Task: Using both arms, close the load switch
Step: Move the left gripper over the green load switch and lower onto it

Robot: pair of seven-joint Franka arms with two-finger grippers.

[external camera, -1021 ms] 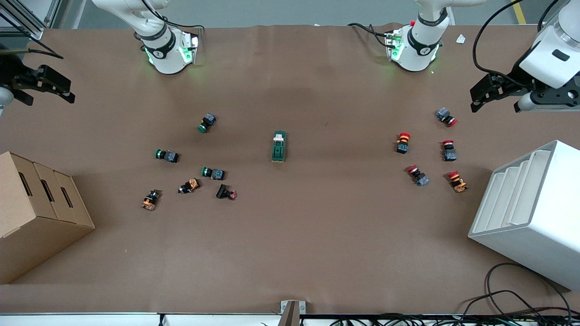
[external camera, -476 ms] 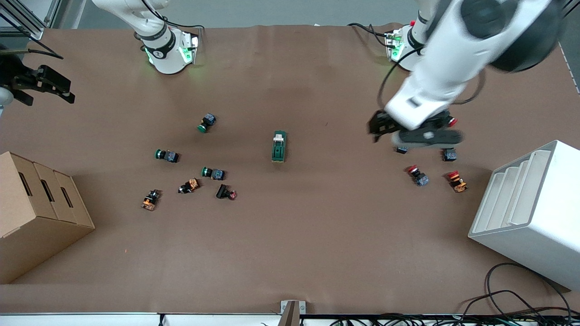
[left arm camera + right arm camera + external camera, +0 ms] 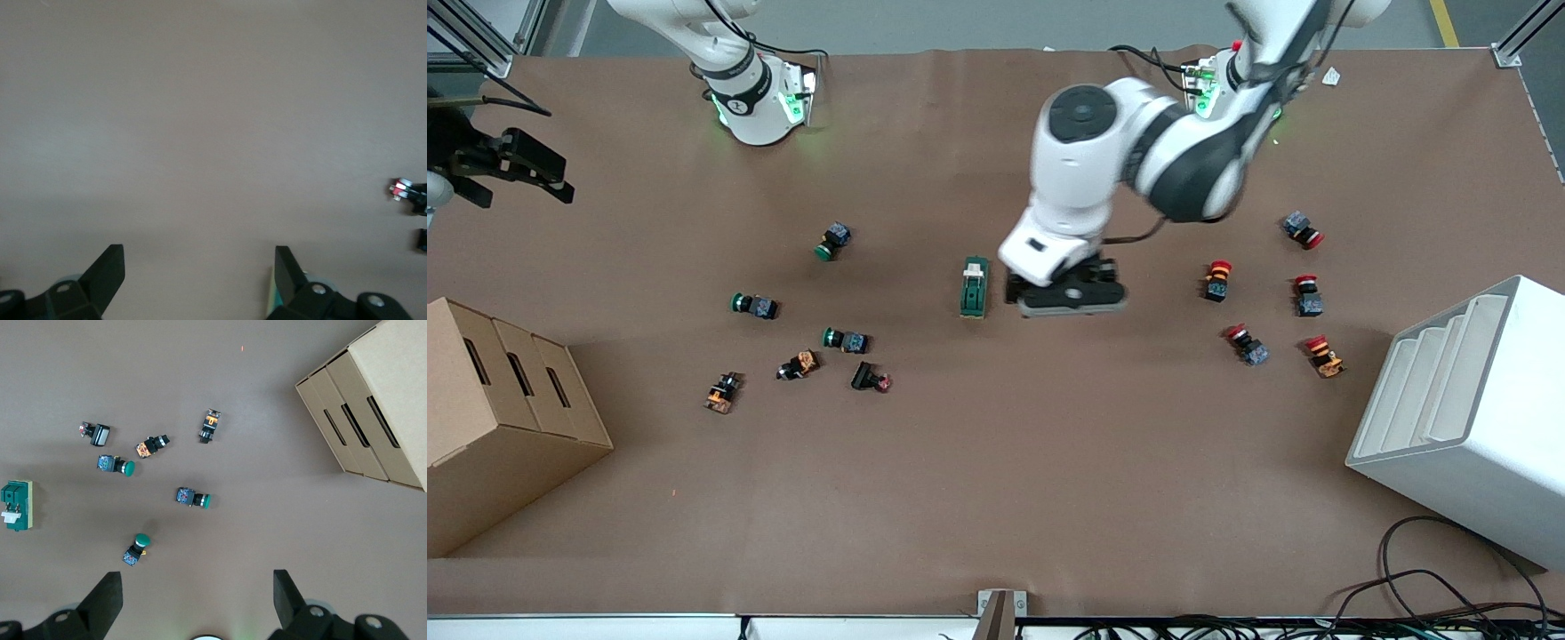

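The load switch (image 3: 975,286), a dark green block with a cream lever, lies on the brown table near the middle. It also shows in the right wrist view (image 3: 17,505), and as a green sliver beside one finger in the left wrist view (image 3: 270,303). My left gripper (image 3: 1069,298) hangs open and empty over the table right beside the switch, toward the left arm's end; in its wrist view (image 3: 198,270) only bare table lies between the fingers. My right gripper (image 3: 560,178) waits open and empty at the right arm's end of the table, and shows in its own wrist view (image 3: 198,593).
Several green and orange push buttons (image 3: 834,240) lie toward the right arm's end, several red ones (image 3: 1216,277) toward the left arm's end. A cardboard box (image 3: 498,418) and a white stepped rack (image 3: 1467,418) stand at the two ends. Cables (image 3: 1432,587) lie at the table's front edge.
My left arm has swung from the left arm's end of the table, over the red push buttons, to beside the load switch. The right arm and the switch have not moved.
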